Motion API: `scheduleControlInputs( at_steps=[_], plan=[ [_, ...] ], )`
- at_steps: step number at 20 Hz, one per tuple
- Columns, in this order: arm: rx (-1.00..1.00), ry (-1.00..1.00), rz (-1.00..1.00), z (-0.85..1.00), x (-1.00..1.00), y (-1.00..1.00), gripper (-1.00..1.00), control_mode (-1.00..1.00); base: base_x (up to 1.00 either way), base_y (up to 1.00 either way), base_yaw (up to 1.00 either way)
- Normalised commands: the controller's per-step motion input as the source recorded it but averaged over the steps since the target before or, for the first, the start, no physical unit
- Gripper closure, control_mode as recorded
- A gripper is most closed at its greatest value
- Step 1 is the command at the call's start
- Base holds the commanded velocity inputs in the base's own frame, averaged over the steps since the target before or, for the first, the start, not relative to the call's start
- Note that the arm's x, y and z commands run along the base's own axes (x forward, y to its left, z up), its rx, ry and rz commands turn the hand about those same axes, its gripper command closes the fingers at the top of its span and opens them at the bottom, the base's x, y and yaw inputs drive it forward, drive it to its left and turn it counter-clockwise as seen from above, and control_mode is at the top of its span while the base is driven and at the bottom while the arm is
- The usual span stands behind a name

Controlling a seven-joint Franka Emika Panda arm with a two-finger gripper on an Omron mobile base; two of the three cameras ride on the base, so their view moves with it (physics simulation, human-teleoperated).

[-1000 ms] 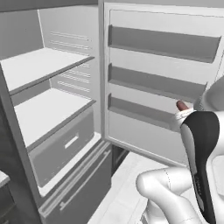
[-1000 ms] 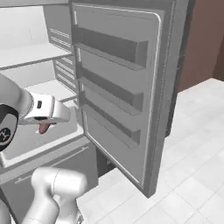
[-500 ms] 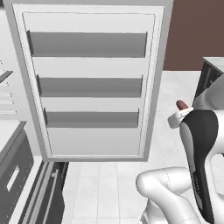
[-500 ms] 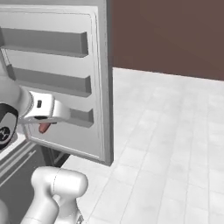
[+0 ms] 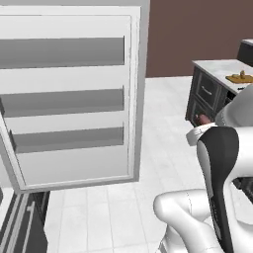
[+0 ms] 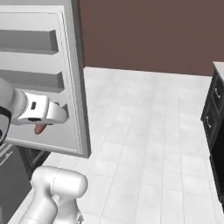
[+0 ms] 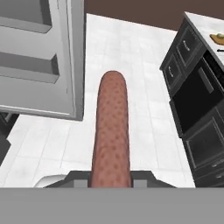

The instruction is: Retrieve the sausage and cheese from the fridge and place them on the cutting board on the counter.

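My gripper (image 7: 110, 176) is shut on the sausage (image 7: 110, 131), a reddish-brown cylinder that points away from the hand. Its tip also pokes out past the white hand in the left base view, sausage (image 5: 202, 118), and hangs below the hand in the right base view, sausage (image 6: 40, 129). The fridge door (image 5: 74, 99) stands open on the left, with grey door shelves. Far right, the cutting board (image 5: 240, 78) lies on the marble counter (image 5: 212, 64), with a small tan lump on it. The hand view has the cutting board (image 7: 217, 38) at its top right. The cheese is out of view.
Dark cabinets with drawers (image 7: 192, 87) stand under the counter, to the right of the hand. White tiled floor (image 6: 144, 122) lies open between the fridge door (image 6: 39, 65) and the cabinets. A brown wall (image 5: 197, 29) closes the back.
The whole picture has swung right with the base: the fridge's inside has left the views, and the counter and cabinets have come in. The sausage stays in the shut gripper.
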Motion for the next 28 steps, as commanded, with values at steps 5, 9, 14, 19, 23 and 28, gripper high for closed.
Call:
scheduleControlInputs(
  at_steps=[5,9,14,19,23,28],
  plan=[
    [0.00,0.00,0.00,0.00,0.00,0.00,1.00,1.00,0.24,-0.99,0.00],
    [0.00,0.00,0.00,0.00,0.00,0.00,1.00,1.00,0.40,-0.88,0.00],
    [0.00,0.00,0.00,0.00,0.00,0.00,1.00,1.00,0.94,-0.53,-0.03],
    [0.00,0.00,0.00,0.00,0.00,0.00,1.00,1.00,1.00,-0.32,-0.13],
    [0.00,0.00,0.00,0.00,0.00,0.00,1.00,1.00,1.00,-0.38,-0.12],
    [0.00,0.00,0.00,0.00,0.00,0.00,1.00,1.00,1.00,-0.40,-0.11]
  ],
)
